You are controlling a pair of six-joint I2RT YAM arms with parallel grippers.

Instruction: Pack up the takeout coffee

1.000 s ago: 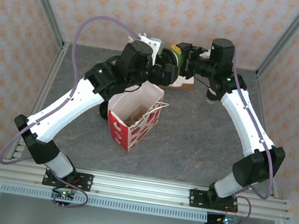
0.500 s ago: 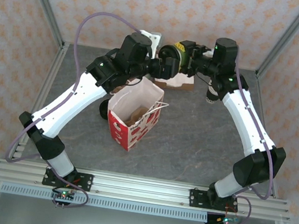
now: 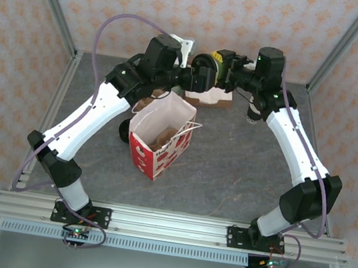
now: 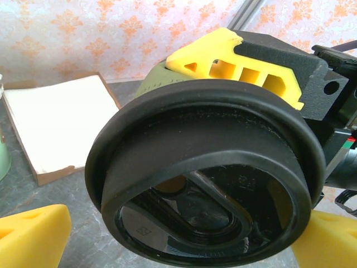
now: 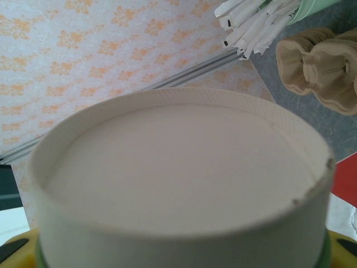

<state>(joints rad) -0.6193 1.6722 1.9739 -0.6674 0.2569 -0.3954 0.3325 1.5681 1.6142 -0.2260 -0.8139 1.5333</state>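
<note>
One coffee [image 3: 211, 63] is up in the air at the back of the table [image 3: 246, 178], past the red-and-white bag [image 3: 159, 141]. The right gripper [image 3: 221, 65] is clamped on it and holds it lying on its side. The black lid [image 4: 206, 184] points at the left gripper [image 3: 197, 77].

In the left wrist view the lid is big, round and very close, with the green side of the cup just behind it. One yellow finger [image 4: 234, 61] of the right gripper presses on top of the green side. The left gripper's own yellow fingertips [image 4: 33, 237] sit low on each side of the lid, spread wide, and grip nothing. The one on the left is apart from the lid. I cannot tell if the other one touches it.

In the right wrist view the pale bottom [image 5: 178, 167] of the cup is right up close.

The coffee is not in the bag. It hangs over a flat brown tray [image 3: 211, 100] with a white inside. The bag stands open on the table, nearer the front, with something brown inside it
</note>
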